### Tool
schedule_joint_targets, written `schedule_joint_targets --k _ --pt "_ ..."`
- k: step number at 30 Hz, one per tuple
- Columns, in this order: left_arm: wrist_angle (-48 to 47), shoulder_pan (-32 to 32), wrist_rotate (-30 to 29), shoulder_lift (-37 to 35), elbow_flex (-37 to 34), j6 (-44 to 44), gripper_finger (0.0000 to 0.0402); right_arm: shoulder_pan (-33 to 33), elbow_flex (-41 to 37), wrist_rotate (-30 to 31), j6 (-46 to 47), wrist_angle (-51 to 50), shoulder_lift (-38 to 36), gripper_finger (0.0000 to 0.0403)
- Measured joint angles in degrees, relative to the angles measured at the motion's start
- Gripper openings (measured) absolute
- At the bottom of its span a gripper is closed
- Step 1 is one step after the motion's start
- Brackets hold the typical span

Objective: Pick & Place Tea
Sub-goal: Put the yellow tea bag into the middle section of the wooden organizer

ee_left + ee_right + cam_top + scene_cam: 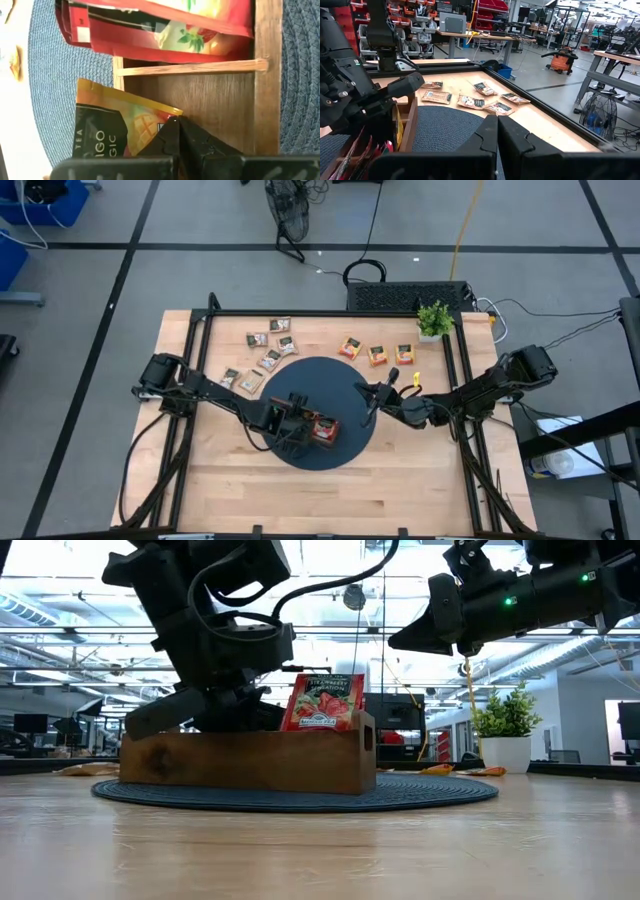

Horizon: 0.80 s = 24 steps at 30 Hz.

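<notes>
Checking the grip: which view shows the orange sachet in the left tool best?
Left wrist view: the orange sachet shows at the lower left, pinched in the left tool over the tray's middle compartment. High and low views hide it behind the arm; right wrist shows only a yellow edge.

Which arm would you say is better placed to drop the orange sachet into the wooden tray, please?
Left. The left gripper is shut on the orange sachet, already over the wooden tray. The right gripper is shut, empty, beside the tray.

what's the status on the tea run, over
Left gripper jaws shut on orange sachet over the tray middle compartment. Right gripper shut, empty, hovering beside tray. Red sachets already in. Nothing blocking.
</notes>
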Motion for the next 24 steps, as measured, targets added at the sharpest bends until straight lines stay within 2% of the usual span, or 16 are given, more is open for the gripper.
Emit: schedule_joint_targets --k 10,18,24 --pt "0.2 0.0 0.0 0.0 0.0 -1.6 0.0004 0.0 0.0 0.0 0.0 0.0 0.0 0.0" --pt "0.2 -0.3 0.1 0.0 0.0 -1.2 0.004 0.0 0.0 0.0 0.0 0.0 0.0 0.0" --pt "-0.9 -1.3 0.1 -1.0 1.0 -1.2 0.0052 0.0 0.0 0.0 0.0 0.0 0.0 0.0"
